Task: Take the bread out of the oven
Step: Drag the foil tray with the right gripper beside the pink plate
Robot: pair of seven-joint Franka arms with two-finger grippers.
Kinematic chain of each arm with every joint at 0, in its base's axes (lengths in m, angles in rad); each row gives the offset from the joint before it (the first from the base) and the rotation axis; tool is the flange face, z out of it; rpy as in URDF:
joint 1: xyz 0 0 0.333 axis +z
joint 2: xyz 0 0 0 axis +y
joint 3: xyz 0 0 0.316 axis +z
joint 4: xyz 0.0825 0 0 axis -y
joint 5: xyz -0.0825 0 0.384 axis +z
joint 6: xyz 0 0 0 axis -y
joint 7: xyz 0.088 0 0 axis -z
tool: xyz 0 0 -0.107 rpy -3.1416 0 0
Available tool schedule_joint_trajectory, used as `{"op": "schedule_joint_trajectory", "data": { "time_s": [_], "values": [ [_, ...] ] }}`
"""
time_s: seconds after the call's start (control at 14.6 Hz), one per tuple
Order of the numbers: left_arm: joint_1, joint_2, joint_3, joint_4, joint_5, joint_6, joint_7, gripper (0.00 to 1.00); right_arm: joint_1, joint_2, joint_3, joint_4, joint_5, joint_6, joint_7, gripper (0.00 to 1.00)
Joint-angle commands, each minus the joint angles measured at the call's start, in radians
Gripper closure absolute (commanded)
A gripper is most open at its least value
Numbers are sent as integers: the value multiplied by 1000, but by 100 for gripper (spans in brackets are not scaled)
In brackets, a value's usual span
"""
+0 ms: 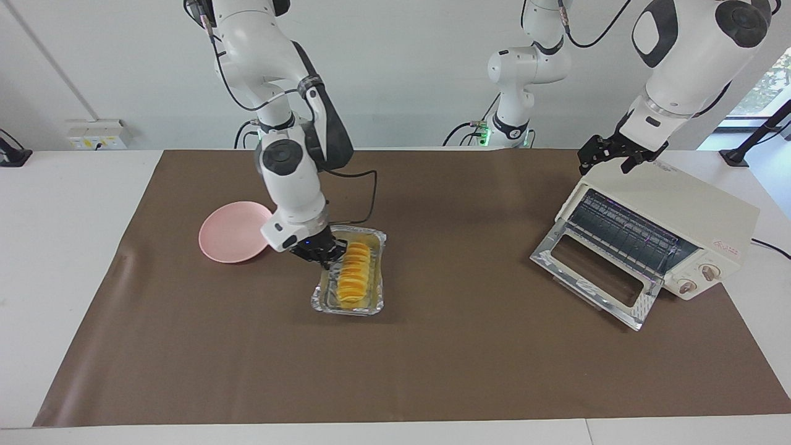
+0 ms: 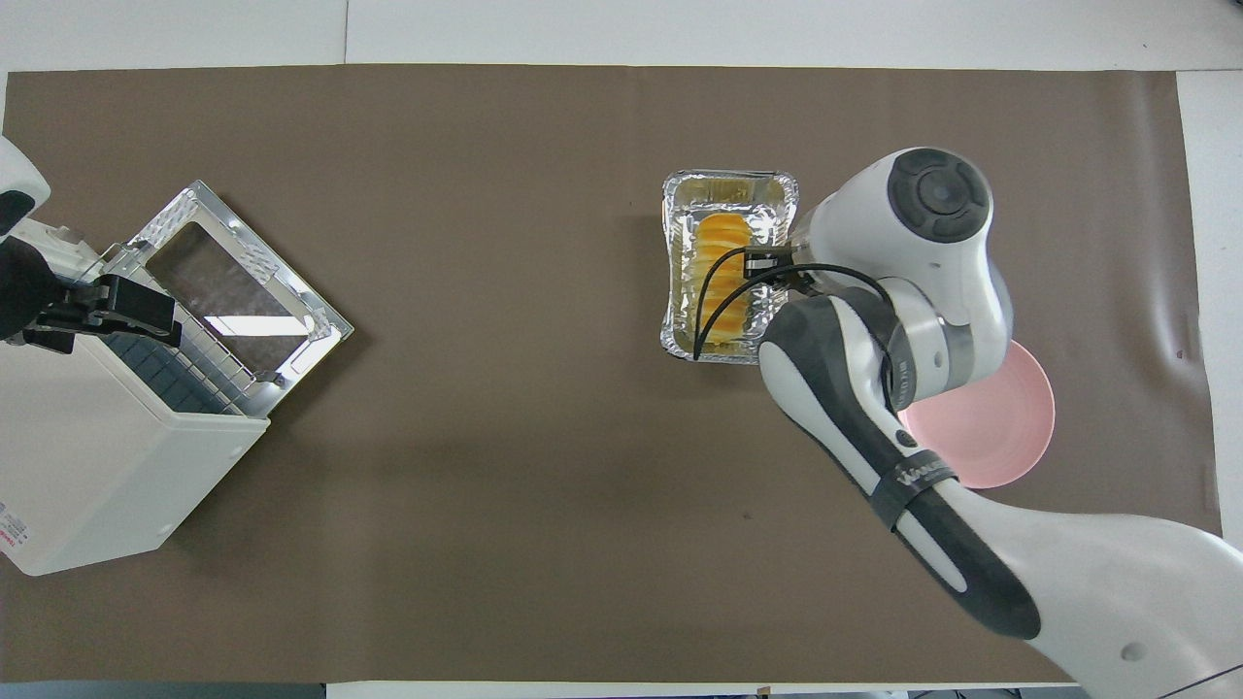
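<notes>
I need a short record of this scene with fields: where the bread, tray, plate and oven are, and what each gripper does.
bread: lies in the foil tray, out of the oven
foil tray: held just above the brown mat, beside the pink plate
oven: at the left arm's end of the table, door dropped open
right gripper: shut on the rim of the foil tray, on the plate's side
left gripper: open, over the oven's top, waiting
</notes>
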Motion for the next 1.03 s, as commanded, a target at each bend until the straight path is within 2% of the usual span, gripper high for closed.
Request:
{"op": "schedule_joint_trajectory", "data": {
  "time_s": [0.0,0.21,0.41,0.62,0.75,0.96],
  "values": [
    [11,-15,-1,-19,-17,18,7,0,-125,8,14,57,12,-25,-259,100],
    [11,-15,-1,-18,-16,18,7,0,-228,23,14,95,12,-30,-418,100],
    [11,-15,-1,-18,-16,18,7,0,-322,72,14,118,8,-3,-580,100],
    [11,-16,-1,-18,-17,18,9,0,-348,161,15,235,12,-1,-631,100],
    [11,-15,-1,-18,-16,18,7,0,-336,161,15,232,51,1,-628,100],
    [11,-15,-1,-18,-17,18,7,0,-340,150,15,154,54,63,-646,100]
  ]
}}
